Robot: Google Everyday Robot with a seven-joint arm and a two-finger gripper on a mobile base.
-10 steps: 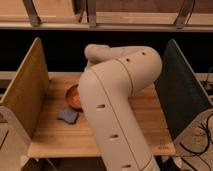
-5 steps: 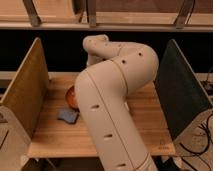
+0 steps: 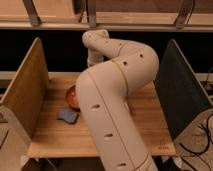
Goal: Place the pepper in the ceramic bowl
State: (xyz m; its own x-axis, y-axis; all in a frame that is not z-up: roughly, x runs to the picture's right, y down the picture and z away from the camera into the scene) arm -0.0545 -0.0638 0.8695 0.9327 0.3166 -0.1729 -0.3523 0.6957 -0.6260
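Observation:
The ceramic bowl [image 3: 71, 97] is orange-brown and sits on the left part of the wooden table [image 3: 145, 117]; my arm covers most of it. My white arm [image 3: 112, 95] rises from the bottom, bends at the right and reaches back to the upper left. Its wrist [image 3: 94, 55] points down behind the arm, just right of and behind the bowl. My gripper is at the end of that wrist, hidden by the arm. The pepper is hidden.
A blue pad [image 3: 68, 116] lies on the table in front of the bowl. A tan panel [image 3: 25, 92] walls the left side and a dark panel [image 3: 182, 95] the right. A shelf rail [image 3: 150, 22] runs along the back.
My arm has risen and its elbow has stayed in about the same place. The wrist end now sits a little higher. The bowl and blue pad have not moved.

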